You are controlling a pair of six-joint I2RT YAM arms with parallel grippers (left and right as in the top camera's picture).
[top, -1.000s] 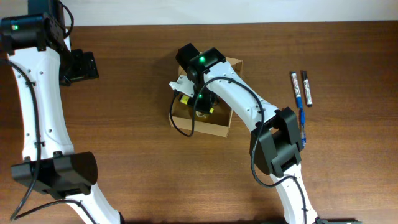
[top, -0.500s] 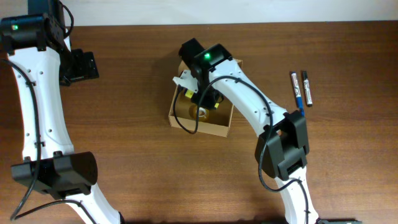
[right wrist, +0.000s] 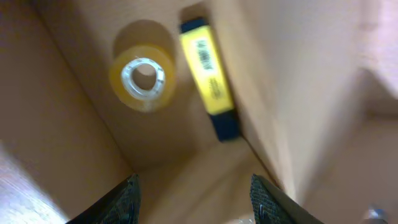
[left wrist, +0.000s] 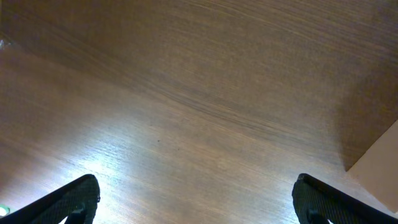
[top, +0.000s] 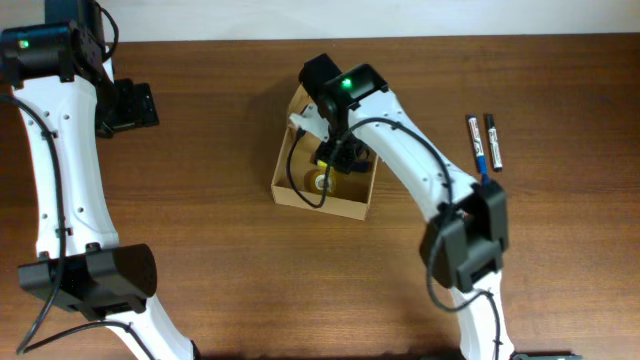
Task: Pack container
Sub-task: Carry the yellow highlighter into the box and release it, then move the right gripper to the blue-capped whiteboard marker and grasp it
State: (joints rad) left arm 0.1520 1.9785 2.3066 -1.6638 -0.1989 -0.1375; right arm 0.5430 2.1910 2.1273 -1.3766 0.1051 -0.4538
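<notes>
I read table (top: 200,200) as brown wood: fine grain, smooth, satin sheen where light glares. Container (top: 287,170): plain tan cardboard, matt. Tape roll (right wrist: 124,84): glossy, translucent yellowish film on pale core. Marker (right wrist: 208,74): smooth yellow plastic, dark cap, printed label. Right arm (top: 400,150): white glossy plastic shell, black matt joints. Pens (top: 493,140): dark plastic, white labels; finish I can't judge.

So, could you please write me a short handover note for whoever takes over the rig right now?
Left gripper: open, empty, over the table.
Right gripper: open, empty, above the open container.
Done: tape roll and yellow highlighter lie inside.
To do: a marker and a second marker lie on the table outside it, not yet packed.
</notes>
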